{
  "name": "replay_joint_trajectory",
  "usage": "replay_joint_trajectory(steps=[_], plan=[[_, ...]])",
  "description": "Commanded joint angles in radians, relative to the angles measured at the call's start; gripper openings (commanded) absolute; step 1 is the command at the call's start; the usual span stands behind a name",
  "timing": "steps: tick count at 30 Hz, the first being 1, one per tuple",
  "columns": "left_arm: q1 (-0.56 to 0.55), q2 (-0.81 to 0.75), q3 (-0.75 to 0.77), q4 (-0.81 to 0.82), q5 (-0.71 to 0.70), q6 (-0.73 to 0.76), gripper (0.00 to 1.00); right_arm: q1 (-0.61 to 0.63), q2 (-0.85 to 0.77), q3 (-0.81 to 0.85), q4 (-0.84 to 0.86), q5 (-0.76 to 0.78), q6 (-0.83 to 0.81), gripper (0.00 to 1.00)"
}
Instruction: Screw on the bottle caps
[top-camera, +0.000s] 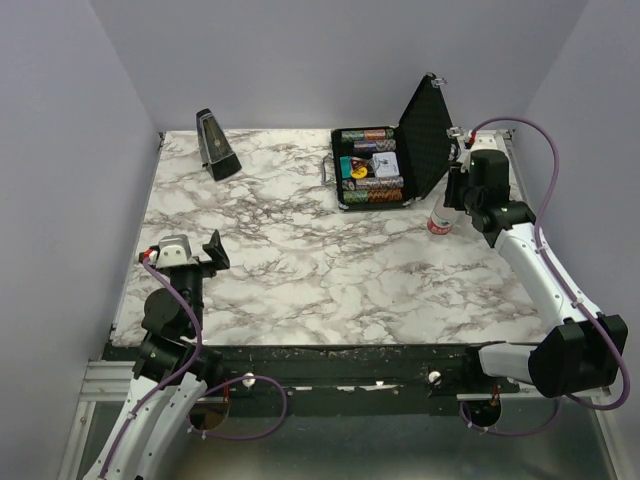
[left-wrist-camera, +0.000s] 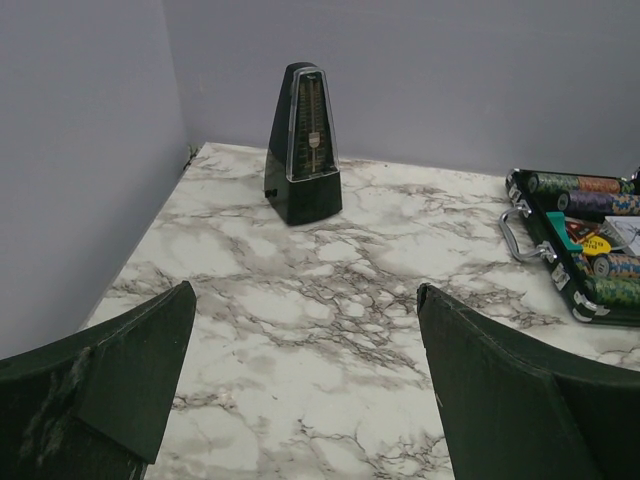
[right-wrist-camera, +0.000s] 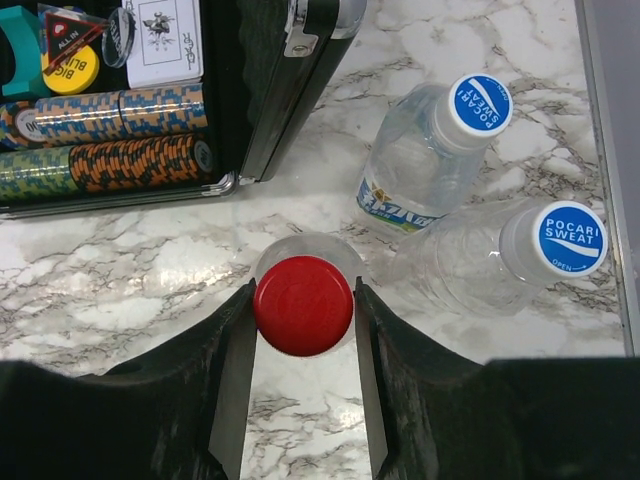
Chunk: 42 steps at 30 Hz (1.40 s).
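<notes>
A red bottle cap (right-wrist-camera: 303, 305) sits on top of a clear bottle whose shoulder (right-wrist-camera: 345, 258) shows around it. My right gripper (right-wrist-camera: 304, 289) straddles this cap from above; the left finger touches its edge and a thin gap shows at the right finger, so the jaws stand slightly open. Two blue-and-white caps (right-wrist-camera: 479, 103) (right-wrist-camera: 571, 238) are on two clear bottles (right-wrist-camera: 415, 175) (right-wrist-camera: 450, 265) just beyond. In the top view the right gripper (top-camera: 455, 195) hangs over the bottle (top-camera: 438, 222). My left gripper (left-wrist-camera: 305, 290) (top-camera: 213, 250) is wide open over bare marble, holding nothing.
An open black case (top-camera: 385, 165) (right-wrist-camera: 285, 90) of striped poker chips stands left of the bottles, its lid raised beside them. A black metronome (top-camera: 217, 145) (left-wrist-camera: 303, 140) stands at the back left. The right wall lies close behind the bottles.
</notes>
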Motion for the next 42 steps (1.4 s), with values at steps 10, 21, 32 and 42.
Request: replay_joint_trajectory(steps=[10,21,32,42], plan=[[0.003,-0.003,0.002,-0.013,0.025,0.013,0.99,-0.015,-0.034,0.039,-0.037,-0.025,-0.008,0.62],[0.001,-0.004,0.034,-0.013,-0.027,-0.016,0.99,-0.013,-0.175,0.045,-0.033,-0.022,0.004,0.75],[0.001,-0.017,0.2,0.006,-0.105,0.024,0.99,-0.015,-0.606,-0.119,0.096,0.082,-0.06,1.0],[0.0,0.039,0.326,0.046,-0.131,0.116,0.99,-0.015,-1.066,-0.432,0.181,0.216,-0.045,1.0]])
